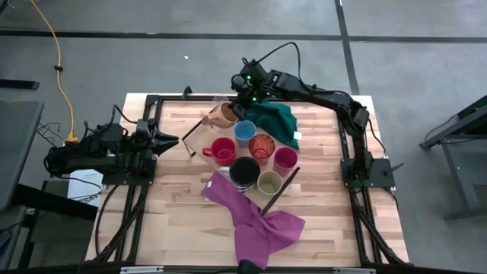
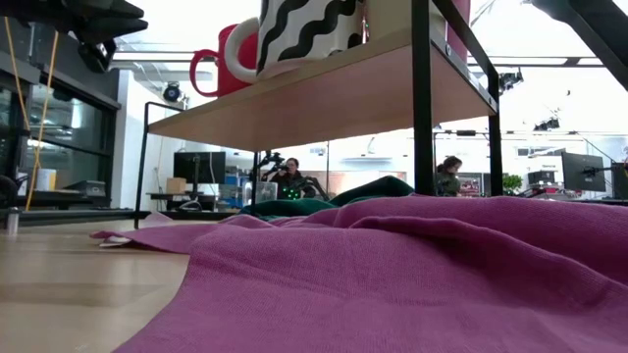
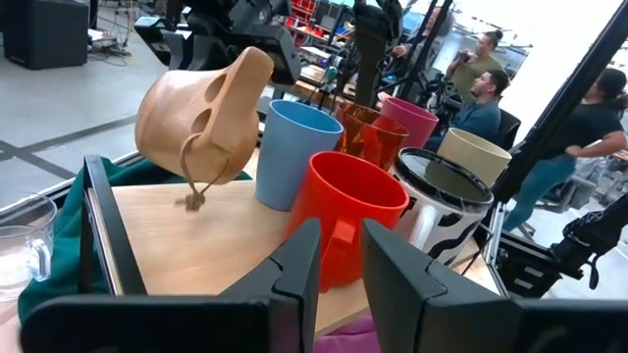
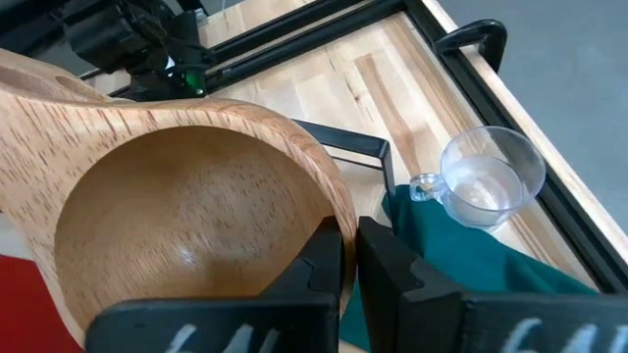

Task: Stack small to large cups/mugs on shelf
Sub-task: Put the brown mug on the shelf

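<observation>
Shelf (image 1: 199, 137) lies diagonally across the middle of the counter (image 1: 175, 221) in the high view, its thin black frame ends at upper left and lower right. Six cups crowd its centre and right: red mug (image 1: 223, 150), blue cup (image 1: 244, 132), orange patterned cup (image 1: 261, 146), magenta cup (image 1: 285, 159), black wavy-striped mug (image 1: 243, 172) and olive-beige cup (image 1: 269, 183), standing close together with little room between them. The left end of the board is bare wood.

The right end effector (image 1: 237, 109), reaching in from the upper right of the high view, is pinched closed on the rim of the tan wooden cup (image 1: 223, 114); in the left wrist view that cup (image 3: 201, 113) hangs tilted above the bare end of the shelf, beside the blue cup and clear of the board. The clear glass mug (image 4: 481, 179) stands on the counter near the far edge, just off the shelf's upper end and touching the green cloth (image 1: 275, 120), which lies by the shelf's far side.

The left end effector (image 1: 169, 141) waits at the left middle of the high view, just off the shelf's left edge, fingers a narrow gap apart and holding nothing.

A purple cloth (image 1: 255, 221) sprawls from under the shelf's lower right end toward the bottom edge, covering much of the near counter.
</observation>
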